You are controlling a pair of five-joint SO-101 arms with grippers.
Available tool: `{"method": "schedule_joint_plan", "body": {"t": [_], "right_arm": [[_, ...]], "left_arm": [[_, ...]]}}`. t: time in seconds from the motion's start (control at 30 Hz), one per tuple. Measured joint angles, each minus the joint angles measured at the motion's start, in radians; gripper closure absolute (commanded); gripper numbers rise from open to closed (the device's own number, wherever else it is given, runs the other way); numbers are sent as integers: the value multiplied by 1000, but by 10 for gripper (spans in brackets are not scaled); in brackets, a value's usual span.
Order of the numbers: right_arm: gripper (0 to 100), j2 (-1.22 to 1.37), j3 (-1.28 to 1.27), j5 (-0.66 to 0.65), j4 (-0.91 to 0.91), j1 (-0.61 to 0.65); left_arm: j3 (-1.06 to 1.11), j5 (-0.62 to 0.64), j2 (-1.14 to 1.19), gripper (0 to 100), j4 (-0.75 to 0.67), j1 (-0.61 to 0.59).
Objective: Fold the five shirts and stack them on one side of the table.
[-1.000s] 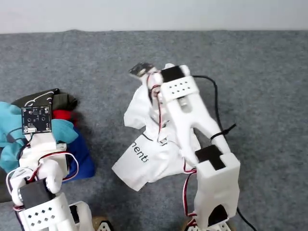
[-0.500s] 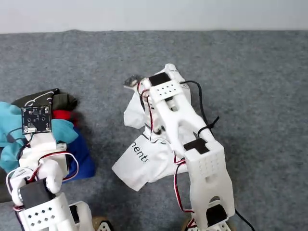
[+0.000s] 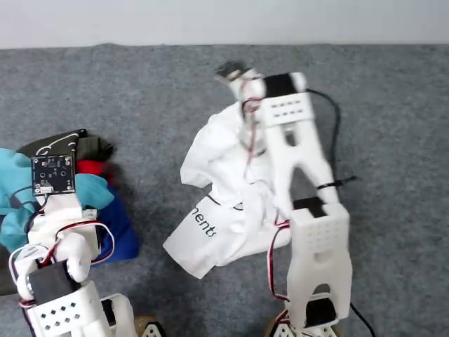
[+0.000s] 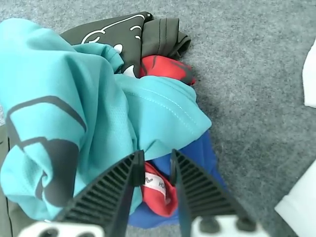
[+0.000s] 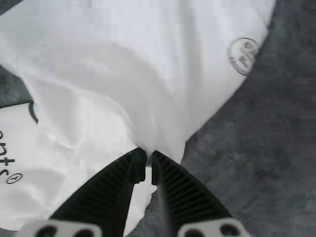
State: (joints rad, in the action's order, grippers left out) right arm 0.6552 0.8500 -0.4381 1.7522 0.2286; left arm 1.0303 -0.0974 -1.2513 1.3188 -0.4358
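Observation:
A crumpled white shirt [image 3: 217,165] with dark lettering lies mid-table. My right gripper [image 3: 248,100] hangs over its far edge, shut on a raised fold of the white shirt [image 5: 138,74]; the pinch sits at the right gripper [image 5: 148,154]. At the left edge sits a loose pile: a teal shirt [image 4: 74,98] on top, with a black shirt [image 4: 113,29], a red shirt [image 4: 165,69] and a blue shirt [image 4: 200,165] under it. My left gripper [image 4: 157,160] hovers just above this pile [image 3: 95,175], fingers slightly open, nothing between them.
The table is covered in grey carpet [image 3: 379,126], with bare room at the right and along the far side. A pale wall [image 3: 224,21] runs behind the far edge. Both arm bases stand at the near edge.
My right arm dipped toward the near left, then swung out to the far right, pulling the white shirt's far edge up with it. The left arm and the pile have not moved.

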Motion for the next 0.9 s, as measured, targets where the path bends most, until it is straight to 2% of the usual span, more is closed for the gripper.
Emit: {"method": "schedule_joint_plan", "body": {"t": [0.4, 0.7, 0.9], "right_arm": [[990, -80, -8, 0, 2, -334], [990, -80, -247, 0, 2, -532], [990, -80, -339, 0, 2, -568]], "left_arm": [[-9, 0, 0, 900, 0, 15], [-37, 0, 9, 903, 0, 288], [-173, 0, 219, 903, 0, 341]]}}
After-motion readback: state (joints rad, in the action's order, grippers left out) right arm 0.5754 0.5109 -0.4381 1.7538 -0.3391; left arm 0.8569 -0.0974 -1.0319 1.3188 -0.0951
